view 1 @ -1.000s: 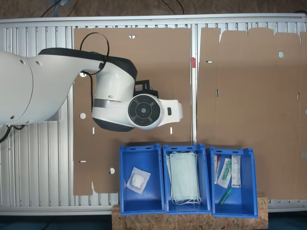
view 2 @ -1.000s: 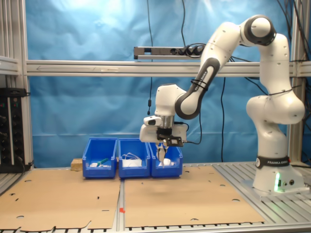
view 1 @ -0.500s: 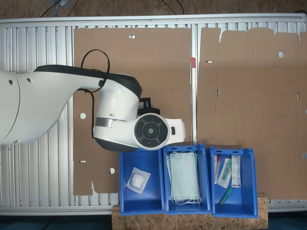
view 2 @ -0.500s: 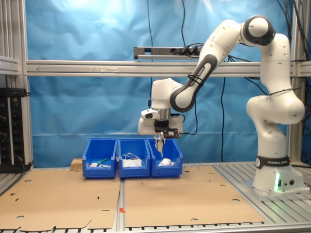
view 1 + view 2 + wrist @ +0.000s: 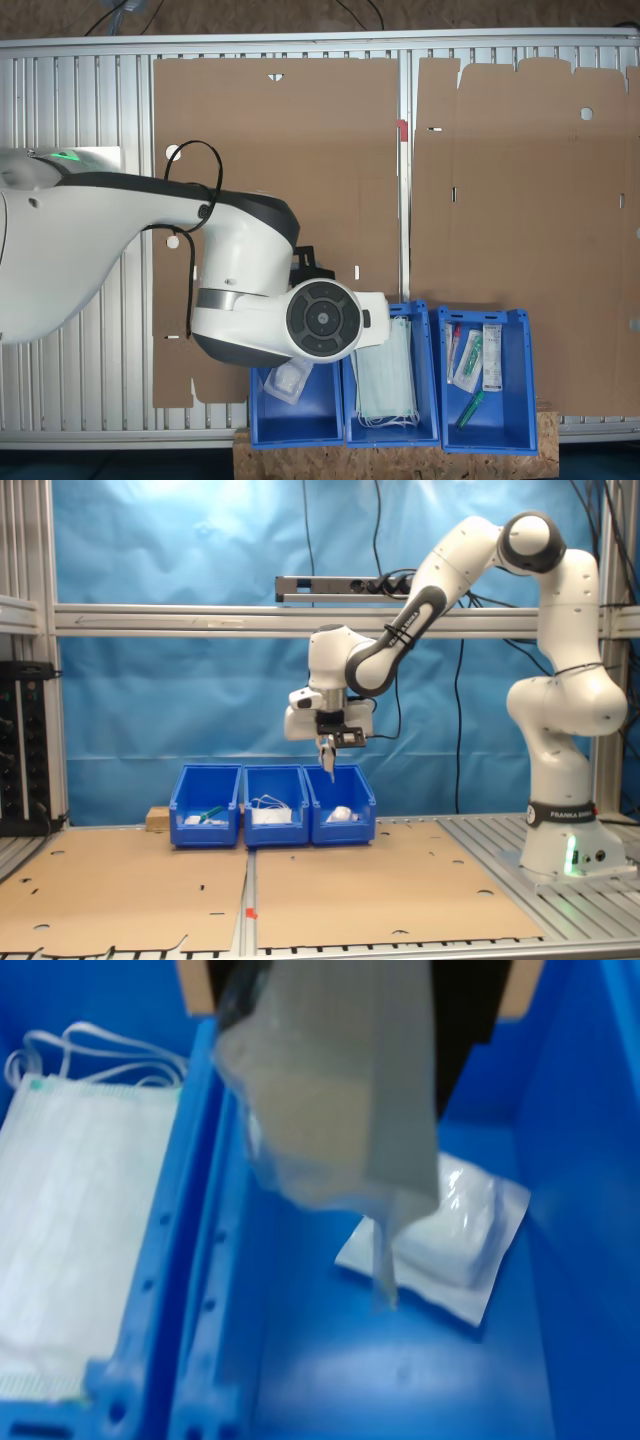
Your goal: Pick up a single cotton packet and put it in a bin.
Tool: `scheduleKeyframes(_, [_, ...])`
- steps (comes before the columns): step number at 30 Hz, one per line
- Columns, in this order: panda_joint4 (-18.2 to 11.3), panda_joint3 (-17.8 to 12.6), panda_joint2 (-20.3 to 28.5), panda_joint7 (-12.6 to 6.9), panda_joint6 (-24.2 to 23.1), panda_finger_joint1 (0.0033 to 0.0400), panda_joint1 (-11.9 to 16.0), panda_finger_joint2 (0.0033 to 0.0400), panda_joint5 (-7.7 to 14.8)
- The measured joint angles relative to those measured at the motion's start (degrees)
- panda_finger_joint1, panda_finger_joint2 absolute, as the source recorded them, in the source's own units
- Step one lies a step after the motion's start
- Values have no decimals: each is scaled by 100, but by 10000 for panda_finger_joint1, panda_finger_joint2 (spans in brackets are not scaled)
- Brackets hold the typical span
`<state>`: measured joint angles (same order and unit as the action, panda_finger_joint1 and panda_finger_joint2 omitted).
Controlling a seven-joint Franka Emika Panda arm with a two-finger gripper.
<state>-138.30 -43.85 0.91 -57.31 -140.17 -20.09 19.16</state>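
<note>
A thin, pale cotton packet [image 5: 330,1110] hangs from my gripper [image 5: 327,752], which is shut on its upper edge. In the second exterior view the packet [image 5: 329,767] dangles a short way above the bin [image 5: 341,807], the blue crate at the second exterior view's right end of the row. In the wrist view the bin's blue floor [image 5: 400,1360] lies straight below the hanging packet. In the first exterior view the arm's wrist [image 5: 320,320] covers the upper part of the bin [image 5: 296,420].
A clear-fronted packet with a white pad [image 5: 450,1230] lies in the same bin. The middle crate [image 5: 391,425] holds pale green face masks [image 5: 70,1220]. The third crate [image 5: 484,420] holds syringes and tubes. Brown cardboard sheets [image 5: 380,890] cover the table.
The arm has swung from over the cardboard to above the crates. The gripper has risen with the packet and now hangs over the bin.
</note>
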Motion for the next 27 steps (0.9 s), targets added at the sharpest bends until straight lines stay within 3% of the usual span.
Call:
scheduleKeyframes(15, [76, -563, 94, 0, 327, 56, 12, 56, 522])
scheduleKeyframes(27, [97, -711, 141, 0, 420, 56, 20, 56, 741])
